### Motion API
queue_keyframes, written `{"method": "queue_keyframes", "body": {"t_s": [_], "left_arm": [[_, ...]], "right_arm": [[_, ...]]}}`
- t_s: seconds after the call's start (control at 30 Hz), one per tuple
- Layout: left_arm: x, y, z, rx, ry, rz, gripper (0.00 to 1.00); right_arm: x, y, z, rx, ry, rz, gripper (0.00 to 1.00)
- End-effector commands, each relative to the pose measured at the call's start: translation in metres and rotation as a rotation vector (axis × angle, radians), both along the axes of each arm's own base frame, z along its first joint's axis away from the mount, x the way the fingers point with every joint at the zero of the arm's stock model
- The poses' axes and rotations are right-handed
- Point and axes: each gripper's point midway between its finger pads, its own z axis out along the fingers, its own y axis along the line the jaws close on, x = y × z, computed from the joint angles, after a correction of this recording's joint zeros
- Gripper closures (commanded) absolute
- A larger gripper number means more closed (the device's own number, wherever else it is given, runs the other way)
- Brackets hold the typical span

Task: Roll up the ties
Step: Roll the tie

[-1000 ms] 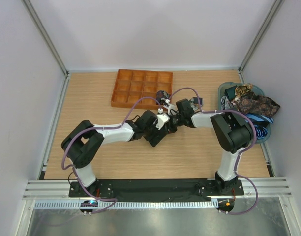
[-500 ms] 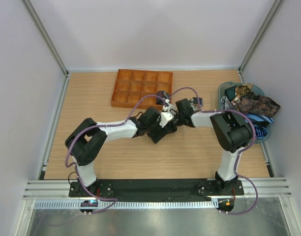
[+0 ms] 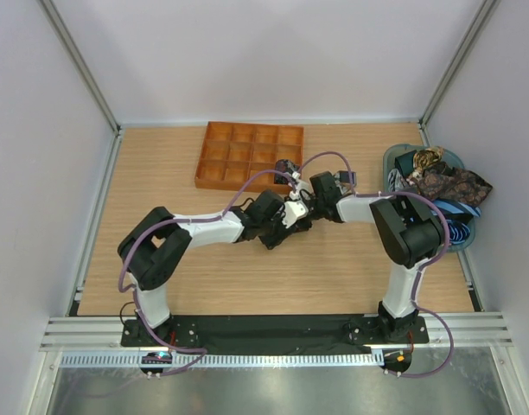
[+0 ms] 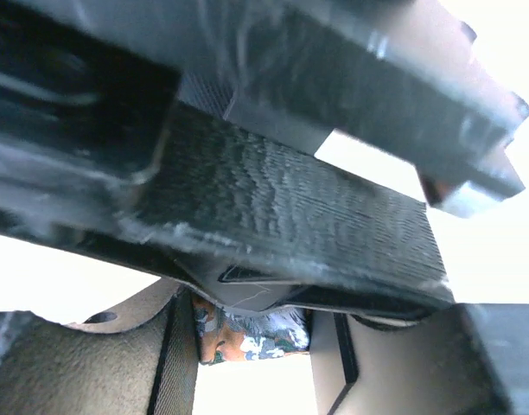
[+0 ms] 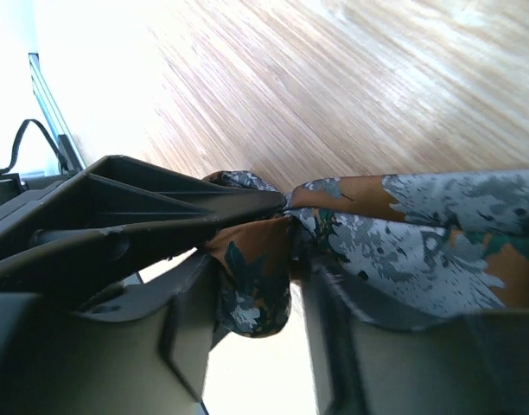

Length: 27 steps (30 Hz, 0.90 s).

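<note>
Top view: left hand (image 3: 290, 216) and right hand (image 3: 306, 204) stood together and covered whatever lay between them; neither grip could be determined. Left wrist view: a blurred dark body (image 4: 273, 199) (too close to identify) blocked most of the frame, leaving only a scrap of paisley tie (image 4: 247, 335). Right wrist view: the paisley tie ran off the right edge, and the bench (image 5: 334, 95) was washed out at upper left.

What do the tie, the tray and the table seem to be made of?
Tie: woven cloth, probably silky, with a soft sheen; it bunches into folds. Tray: perhaps plastic, matte orange, one even colour with thin straight dividers. Table: wood or wood-look laminate, since light grain lines run across it.
</note>
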Motion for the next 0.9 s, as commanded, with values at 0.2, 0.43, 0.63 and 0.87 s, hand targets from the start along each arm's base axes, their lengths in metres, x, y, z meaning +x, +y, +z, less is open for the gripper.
{"method": "queue_keyframes", "body": {"t_s": [0.2, 0.43, 0.63, 0.87], "left_arm": [[-0.003, 0.027, -0.025, 0.109, 0.069, 0.068, 0.64], [-0.005, 0.029, -0.030, 0.138, 0.096, 0.069, 0.66], [-0.006, 0.029, -0.034, 0.150, 0.118, 0.070, 0.67], [-0.008, 0.029, -0.036, 0.148, 0.138, 0.061, 0.68]], "right_arm": [[-0.001, -0.018, -0.008, -0.114, -0.077, -0.059, 0.37], [0.014, -0.040, 0.012, -0.133, -0.157, -0.186, 0.34], [0.030, -0.066, 0.031, -0.102, -0.204, -0.334, 0.33], [0.033, -0.072, 0.031, -0.043, -0.166, -0.370, 0.32]]}}
